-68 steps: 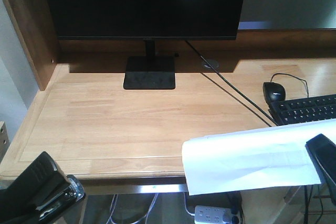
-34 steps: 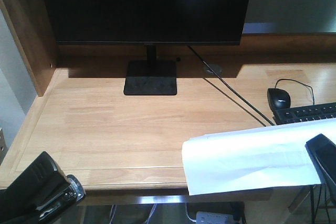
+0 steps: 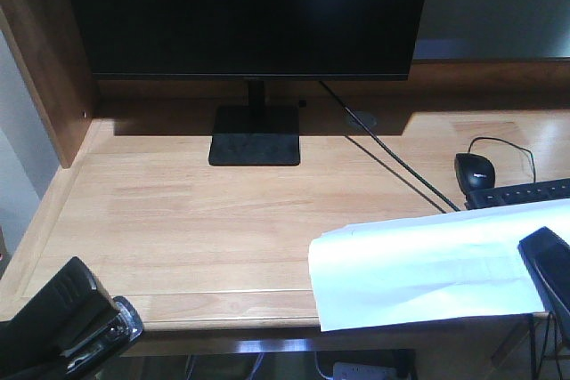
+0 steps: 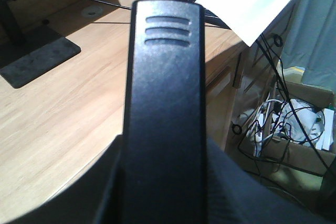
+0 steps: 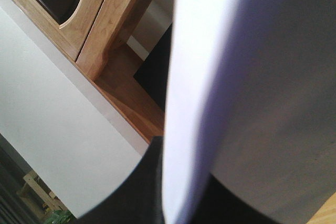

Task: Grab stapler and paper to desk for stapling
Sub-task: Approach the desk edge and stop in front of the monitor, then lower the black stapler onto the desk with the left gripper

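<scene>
Stapler [image 4: 165, 103] is sitting lengthwise in my left gripper [image 4: 163, 182], whose fingers are clamping it from both sides. In the front view it is hanging just off the near-left corner of the desk [image 3: 196, 211], not yet over the wood. My right gripper [image 3: 545, 264] is pinching the paper [image 3: 419, 264] at its right end. The sheet is reaching leftward in the air across the desk's front-right edge, and I cannot tell whether it is brushing the rim.

I am judging this as the carry-in, with both things waiting to be set down. To do it well, I am aiming for the bare wood in front of the monitor stand [image 3: 255, 135], well apart from the mouse [image 3: 474, 169] and keyboard [image 3: 525, 193]. The paper is floppy, so I am planning to bring its free left edge over the rim first. That way it should be lying flat and not folding under. The stapler I am intending to lower upright just beside the sheet, past the raised rim, with its base fully on the wood.
</scene>
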